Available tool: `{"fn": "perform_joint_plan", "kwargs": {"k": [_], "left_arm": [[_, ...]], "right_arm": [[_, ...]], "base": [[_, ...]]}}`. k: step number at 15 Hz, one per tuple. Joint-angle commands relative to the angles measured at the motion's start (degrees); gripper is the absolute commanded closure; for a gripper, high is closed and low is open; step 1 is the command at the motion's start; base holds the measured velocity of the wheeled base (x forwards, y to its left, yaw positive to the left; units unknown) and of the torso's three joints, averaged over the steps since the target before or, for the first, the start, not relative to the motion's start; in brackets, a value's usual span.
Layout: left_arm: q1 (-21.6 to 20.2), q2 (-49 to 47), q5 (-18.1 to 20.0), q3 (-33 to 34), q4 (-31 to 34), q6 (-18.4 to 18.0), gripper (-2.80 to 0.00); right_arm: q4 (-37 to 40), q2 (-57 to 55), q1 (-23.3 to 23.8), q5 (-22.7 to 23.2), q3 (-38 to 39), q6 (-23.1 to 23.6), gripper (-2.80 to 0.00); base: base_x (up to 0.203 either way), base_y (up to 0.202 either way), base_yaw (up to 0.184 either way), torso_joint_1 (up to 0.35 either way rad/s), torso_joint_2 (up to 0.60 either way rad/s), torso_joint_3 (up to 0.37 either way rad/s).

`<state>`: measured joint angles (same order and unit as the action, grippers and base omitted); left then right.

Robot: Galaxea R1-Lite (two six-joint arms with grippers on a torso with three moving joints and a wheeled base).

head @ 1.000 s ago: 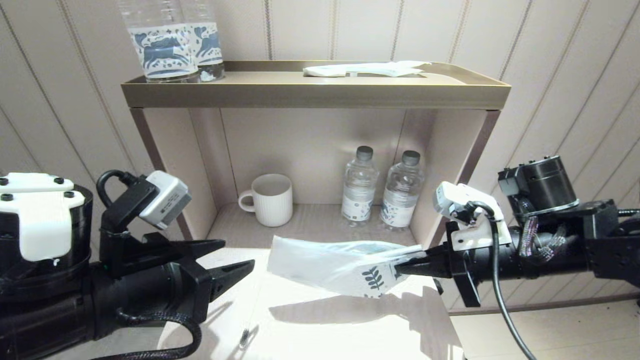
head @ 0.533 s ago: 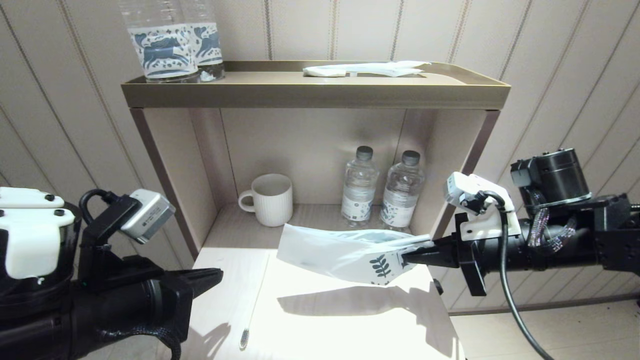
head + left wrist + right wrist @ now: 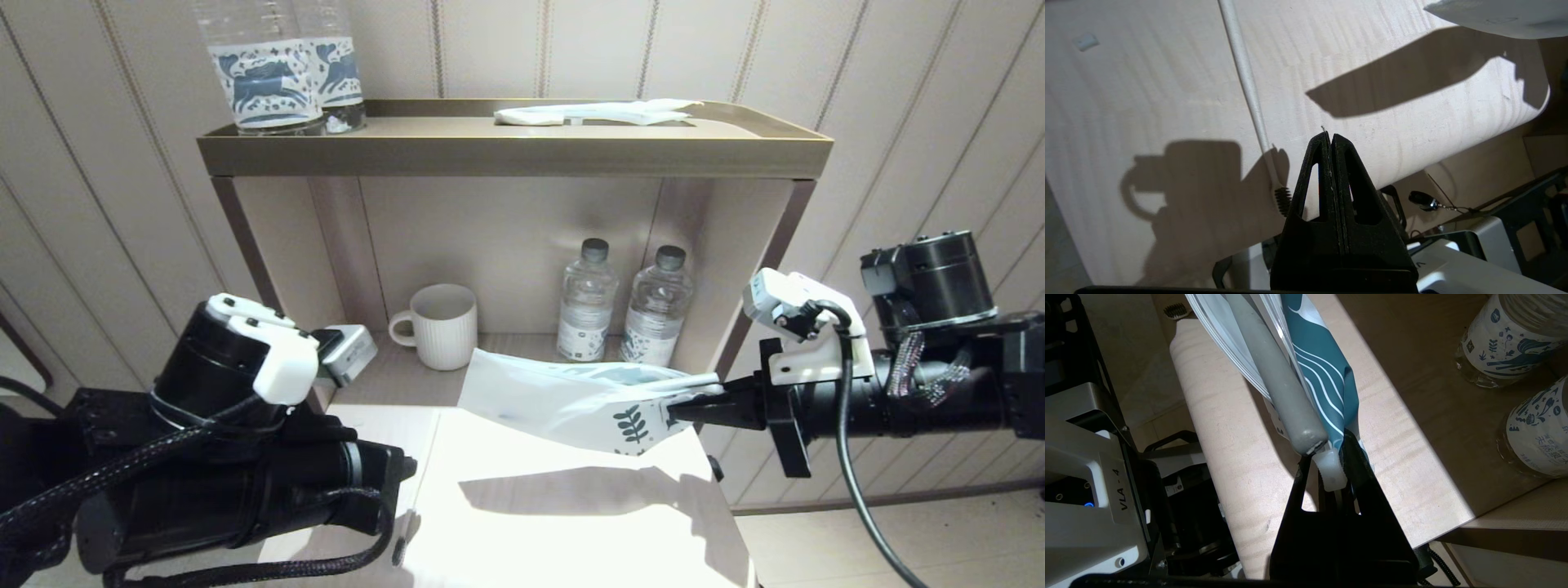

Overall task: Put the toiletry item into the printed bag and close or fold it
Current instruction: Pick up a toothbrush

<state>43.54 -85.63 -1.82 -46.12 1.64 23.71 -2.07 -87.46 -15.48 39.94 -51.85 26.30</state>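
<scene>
Dropped low w/ fingers now together, left gripper (image 3: 1329, 136) misses the toothbrush (image 3: 1249, 94) on the desk (image 3: 1147, 81). Right gripper (image 3: 682, 408), clamped on printed bag (image 3: 563, 400), holds a mere corner; bag may slip.

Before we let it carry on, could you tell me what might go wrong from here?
1. The right gripper holds the printed bag by one end only, above the table; the bag could slip or sag.
2. The left gripper is shut on nothing, while the toothbrush lies on the table beside it, so it may have missed its grab.
3. The brush head lies near the table's front edge and could be knocked off.
</scene>
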Motion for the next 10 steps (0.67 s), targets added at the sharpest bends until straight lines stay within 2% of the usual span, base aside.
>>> {"fn": "perform_joint_plan", "kwargs": {"k": [1,2,4,10], "left_arm": [[1.0,-4.2,-0.2,-2.8,1.6,1.2,0.0],[1.0,-5.4,-0.5,-3.6,1.8,2.6,-2.8],[0.9,-7.4,-0.6,-4.2,1.8,4.1,-2.8],[-1.5,-15.3,-0.4,-4.0,-1.8,4.3,-2.8]], "right_arm": [[0.0,0.3,-0.2,0.2,0.0,0.2,0.0],[0.0,0.5,-0.3,0.2,0.1,0.2,0.0],[0.1,1.0,-0.4,0.2,0.2,0.2,0.0],[0.1,1.3,-0.7,0.3,0.3,0.2,0.0]], "base": [[0.0,0.0,0.0,0.0,0.0,0.0],[0.0,0.0,0.0,0.0,0.0,0.0],[0.0,0.0,0.0,0.0,0.0,0.0],[0.0,0.0,0.0,0.0,0.0,0.0]]}}
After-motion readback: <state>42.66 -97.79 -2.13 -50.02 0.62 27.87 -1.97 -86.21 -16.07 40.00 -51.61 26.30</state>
